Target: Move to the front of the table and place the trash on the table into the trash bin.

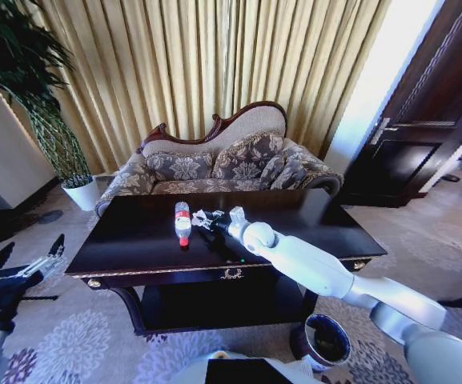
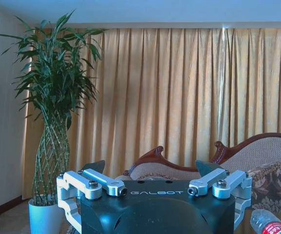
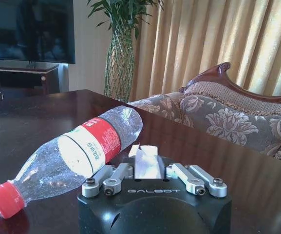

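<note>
— Where did the trash sit?

— A clear bottle [image 1: 182, 223] lay on its side on the table [image 1: 134, 240], red cap toward the robot. Just beside it the right gripper [image 1: 201, 218] was closing on a white tissue [image 3: 147, 163].

— And the trash bin [image 1: 324, 339]?

— On the carpet by the table's front right corner; I couldn't tell what was in it.

— The left gripper [image 1: 29, 259]?

— Spread wide, left of the table, holding nothing.

table [image 1: 134, 240] bare left | bottle [image 1: 182, 223] just beside right gripper [image 1: 201, 219]
</note>
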`<state>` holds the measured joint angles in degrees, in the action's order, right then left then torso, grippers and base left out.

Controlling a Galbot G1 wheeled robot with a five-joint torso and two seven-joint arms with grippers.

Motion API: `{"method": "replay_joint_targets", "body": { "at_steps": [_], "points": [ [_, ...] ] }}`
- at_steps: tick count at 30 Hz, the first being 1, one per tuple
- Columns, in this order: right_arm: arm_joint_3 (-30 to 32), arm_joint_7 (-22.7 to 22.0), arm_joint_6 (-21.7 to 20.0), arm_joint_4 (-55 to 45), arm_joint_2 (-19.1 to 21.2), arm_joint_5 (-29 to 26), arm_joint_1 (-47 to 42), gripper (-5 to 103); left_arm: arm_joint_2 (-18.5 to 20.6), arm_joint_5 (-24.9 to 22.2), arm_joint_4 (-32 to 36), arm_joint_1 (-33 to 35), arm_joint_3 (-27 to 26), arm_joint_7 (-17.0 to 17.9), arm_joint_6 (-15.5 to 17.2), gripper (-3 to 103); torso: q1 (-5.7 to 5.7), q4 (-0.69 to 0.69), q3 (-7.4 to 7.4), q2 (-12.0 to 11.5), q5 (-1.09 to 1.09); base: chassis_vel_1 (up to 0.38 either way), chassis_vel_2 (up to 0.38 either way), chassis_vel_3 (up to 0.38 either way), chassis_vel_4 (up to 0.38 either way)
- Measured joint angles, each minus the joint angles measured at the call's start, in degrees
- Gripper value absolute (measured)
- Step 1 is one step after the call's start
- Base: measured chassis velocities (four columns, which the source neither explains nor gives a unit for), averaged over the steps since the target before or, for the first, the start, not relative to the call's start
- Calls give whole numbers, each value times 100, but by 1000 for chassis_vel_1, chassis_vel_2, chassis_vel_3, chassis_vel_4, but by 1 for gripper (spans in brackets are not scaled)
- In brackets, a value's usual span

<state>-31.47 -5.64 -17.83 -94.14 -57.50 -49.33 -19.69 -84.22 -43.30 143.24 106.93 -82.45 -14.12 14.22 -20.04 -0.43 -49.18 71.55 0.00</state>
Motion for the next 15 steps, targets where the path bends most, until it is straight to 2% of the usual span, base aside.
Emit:
{"method": "replay_joint_targets", "body": {
  "at_steps": [2, 3, 5, 7, 15],
  "points": [
    [24, 0, 0, -19, 18, 6, -14, 17, -6, 0, 0, 5, 0, -32, -22, 100, 0, 0, 0, 0, 0, 0, 0, 0, 0],
    [24, 0, 0, -19, 18, 6, -14, 17, -6, 0, 0, 5, 0, -32, -22, 100, 0, 0, 0, 0, 0, 0, 0, 0, 0],
    [43, -1, 1, -38, 36, 14, -42, 6, -6, 0, 0, 7, -3, -46, -38, 100, 0, 0, 0, 0, 0, 0, 0, 0, 0],
    [72, -5, 2, -61, 52, 28, -75, 2, -3, 0, 0, 10, -9, -64, -50, 100, 0, 0, 0, 0, 0, 0, 0, 0, 0],
    [125, -13, 4, -108, 87, 37, -129, 0, -6, 0, 0, 17, -16, -161, -63, 100, 0, 0, 0, 0, 0, 0, 0, 0, 0]
  ]
}}
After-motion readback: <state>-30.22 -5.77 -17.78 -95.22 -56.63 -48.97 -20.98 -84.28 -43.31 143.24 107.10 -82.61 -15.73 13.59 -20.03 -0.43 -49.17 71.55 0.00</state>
